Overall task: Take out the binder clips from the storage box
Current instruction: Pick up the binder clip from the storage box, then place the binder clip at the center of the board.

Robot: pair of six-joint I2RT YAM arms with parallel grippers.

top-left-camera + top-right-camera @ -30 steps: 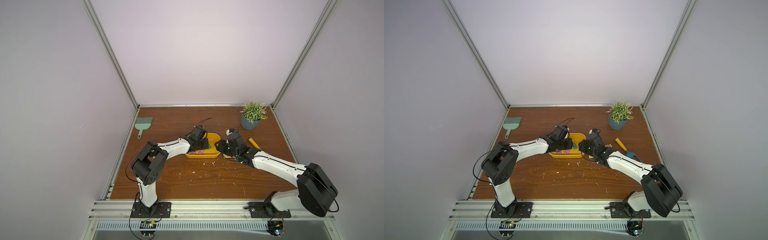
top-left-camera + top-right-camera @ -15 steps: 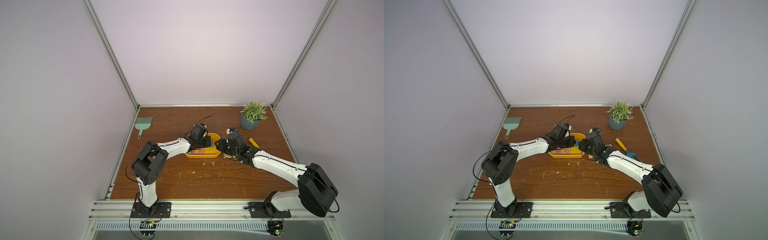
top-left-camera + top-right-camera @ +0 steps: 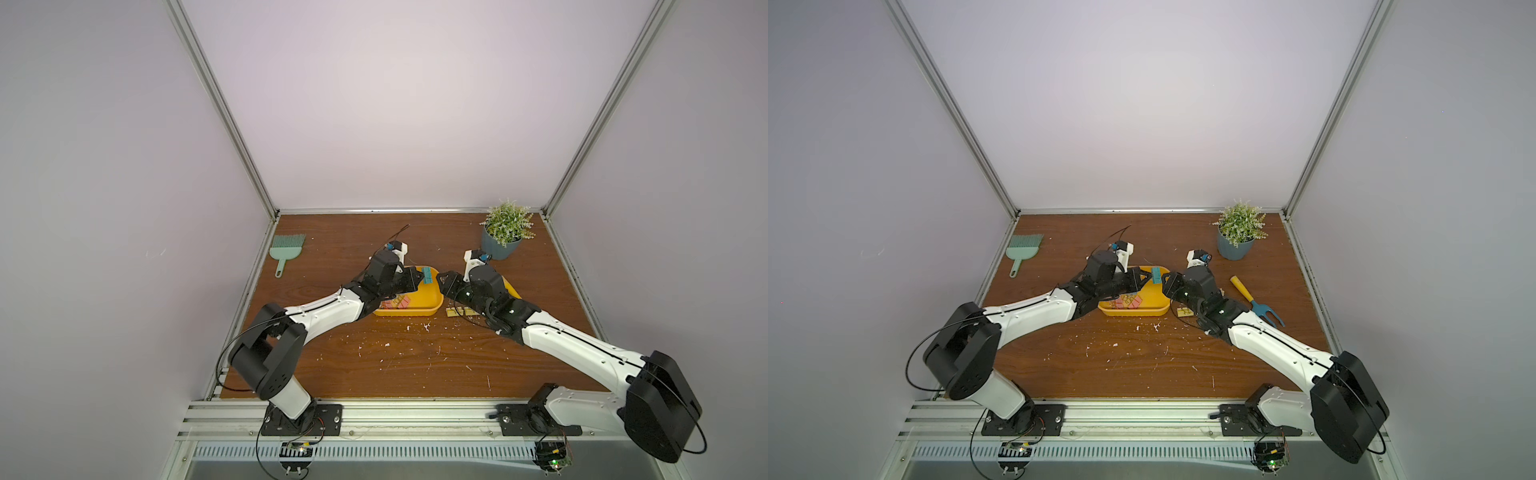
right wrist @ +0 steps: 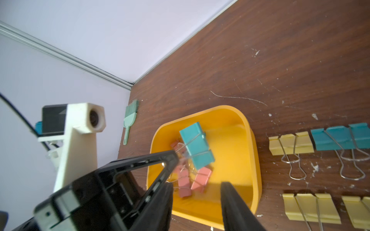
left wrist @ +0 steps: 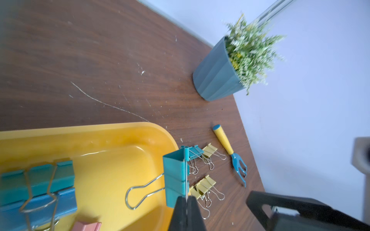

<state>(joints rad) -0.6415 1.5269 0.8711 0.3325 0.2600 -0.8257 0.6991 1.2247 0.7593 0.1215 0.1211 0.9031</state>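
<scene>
The left wrist view shows what the top views blur: my left gripper [image 5: 187, 201] pinches a teal clip [image 5: 175, 178] by its wire above the yellow box [image 5: 100, 128]. The right wrist view shows pink clips [image 4: 202, 177] inside and my right gripper [image 4: 196, 184] spread, empty.

The brown wood-grain worktop [image 3: 415, 365] is carrying a yellow storage box [image 3: 407, 311] near its middle. Just beside the box, on the right arm's side, four binder clips [image 4: 290, 143] are lying flat on the wood, three yellow and one teal [image 4: 340, 139]. A yellow-handled hand fork [image 3: 1256, 301] is lying further right, and a potted plant [image 3: 500, 247] is standing in the far right corner. A green brush [image 3: 286, 251] is resting near the far left edge. White specks [image 3: 409, 328] are littering the near half, and a thin pale scratch [image 5: 110, 105] is running behind the box.
</scene>
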